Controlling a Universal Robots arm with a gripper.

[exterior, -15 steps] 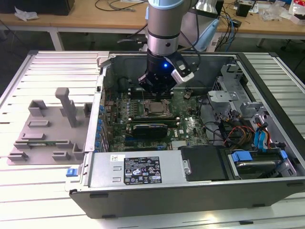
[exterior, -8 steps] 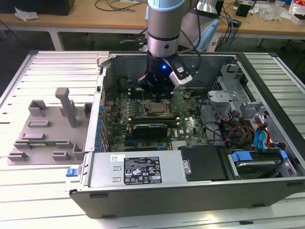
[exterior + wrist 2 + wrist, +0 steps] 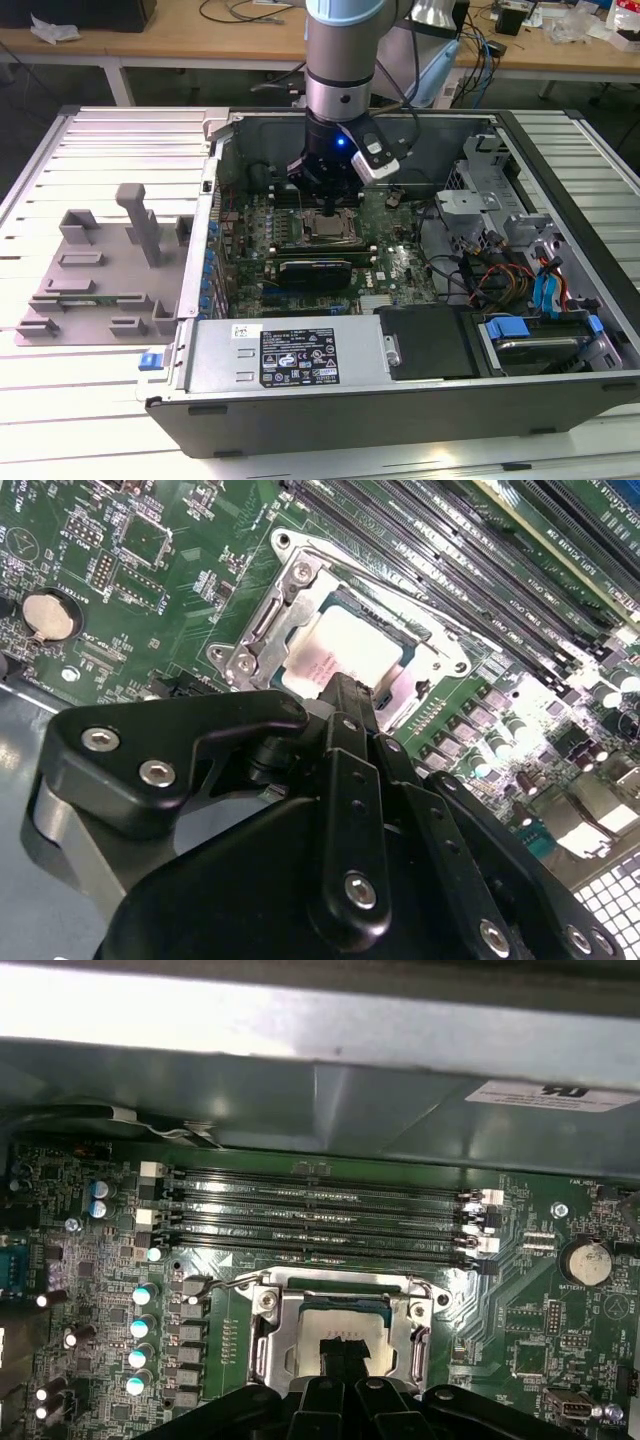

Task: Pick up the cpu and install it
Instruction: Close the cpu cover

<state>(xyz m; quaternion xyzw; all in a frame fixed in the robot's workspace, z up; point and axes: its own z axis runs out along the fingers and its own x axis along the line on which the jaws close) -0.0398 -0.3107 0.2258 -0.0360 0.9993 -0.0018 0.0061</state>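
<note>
The cpu (image 3: 345, 652), a flat square chip with a silver-white top, lies inside the metal socket frame (image 3: 292, 588) on the green motherboard. In the exterior view the cpu (image 3: 325, 228) sits just below the arm's black gripper (image 3: 333, 205), which hangs straight down into the open computer case. In the second wrist view the gripper (image 3: 348, 687) has its fingers drawn together, their tips over the near edge of the chip. In the first wrist view the gripper (image 3: 343, 1348) covers the middle of the cpu (image 3: 385, 1328). I cannot tell whether the tips touch the chip.
Memory slots (image 3: 320, 1210) run along one side of the socket, and the case wall (image 3: 300, 1090) rises beyond them. A long black card (image 3: 315, 270) lies in front of the socket. A grey fixture plate (image 3: 100, 270) sits at the exterior view's left, drive bays and cables (image 3: 530, 300) at its right.
</note>
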